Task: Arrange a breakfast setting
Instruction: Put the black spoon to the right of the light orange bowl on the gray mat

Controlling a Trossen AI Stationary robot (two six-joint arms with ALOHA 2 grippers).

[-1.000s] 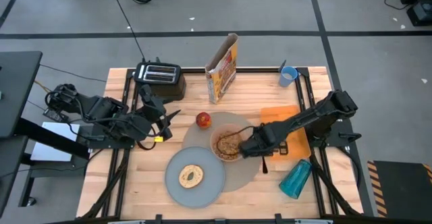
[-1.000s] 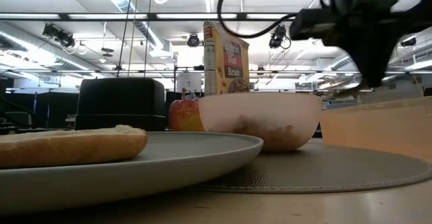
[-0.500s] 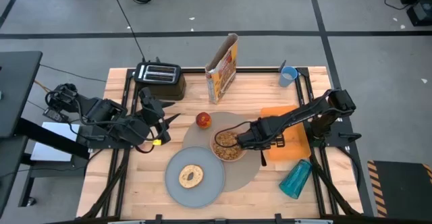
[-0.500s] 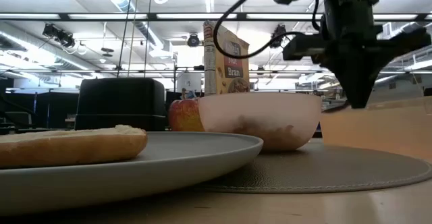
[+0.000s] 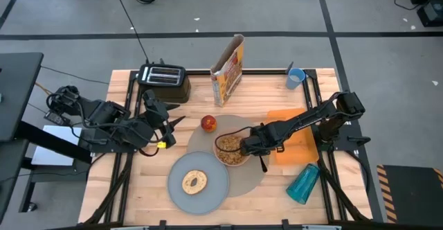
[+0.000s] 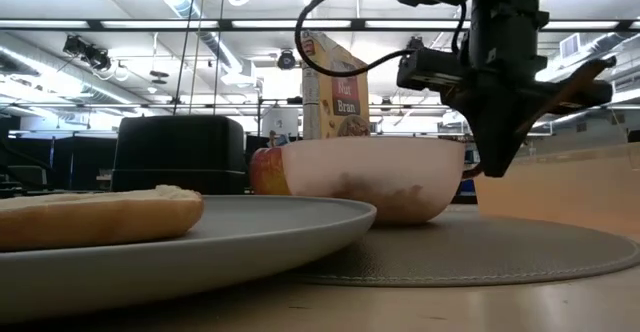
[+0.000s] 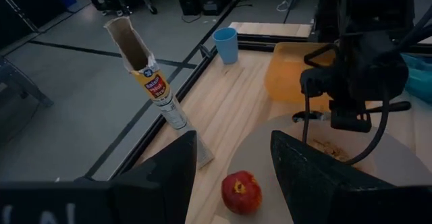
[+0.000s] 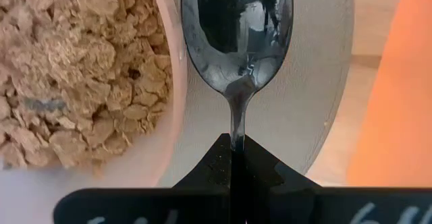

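**Two arms, one spoon at the bowl's edge**

Two dark arms show in the high view. The left gripper hovers left of centre, its fingers spread and empty, near the red apple. The right gripper sits at the middle of the frame, pressed together on a metal spoon, right beside the small pink bowl of cereal. The bowl rests on the round grey placemat. A grey plate carrying a bagel lies at lower centre, overlapping the mat's lower-left edge. The yellow cereal box stands at upper centre, with a black toaster to its left and the light-blue cup at upper right. An orange bin lies under the right arm, and a teal tumbler lies on its side at lower right.

The low view puts the bagel and plate at lower left, the bowl at centre, and the right gripper just right of it, pointing down.

The left wrist view shows the cereal box at upper left, open at the top, the cup at upper centre, the apple at the bottom, and the left gripper's fingers apart.

The right wrist view shows the spoon pinched by its handle, its scoop over the mat beside the bowl's rim.
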